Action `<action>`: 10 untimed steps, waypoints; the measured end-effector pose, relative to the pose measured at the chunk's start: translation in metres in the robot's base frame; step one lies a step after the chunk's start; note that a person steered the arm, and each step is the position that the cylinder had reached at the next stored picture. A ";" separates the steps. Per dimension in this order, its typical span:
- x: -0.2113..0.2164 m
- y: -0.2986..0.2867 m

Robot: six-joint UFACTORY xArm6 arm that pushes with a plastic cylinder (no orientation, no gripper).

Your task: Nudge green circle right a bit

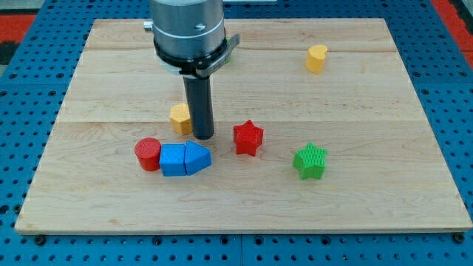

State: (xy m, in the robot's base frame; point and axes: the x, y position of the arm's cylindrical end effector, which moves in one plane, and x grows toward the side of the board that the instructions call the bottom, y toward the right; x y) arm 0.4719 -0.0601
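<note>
The green circle does not show clearly. The arm's grey body (188, 29) covers the top middle of the wooden board (369, 111), and the circle may lie behind it. My tip (204, 137) rests on the board near the middle. It is just right of a yellow block (178, 118), left of the red star (248, 137), and just above the blue blocks.
A red cylinder (148, 154), a blue cube (173, 159) and a blue pointed block (197, 157) sit in a touching row at the lower left. A green star (310, 160) lies at the lower right. A yellow heart (316, 58) lies at the top right.
</note>
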 end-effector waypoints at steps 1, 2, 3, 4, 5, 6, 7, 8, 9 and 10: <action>-0.033 -0.035; -0.060 -0.030; -0.072 0.045; -0.148 0.074; -0.204 0.088; -0.230 0.035; -0.220 -0.003; -0.195 -0.007; -0.190 -0.001; -0.170 -0.052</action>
State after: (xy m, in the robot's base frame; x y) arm 0.3016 -0.1119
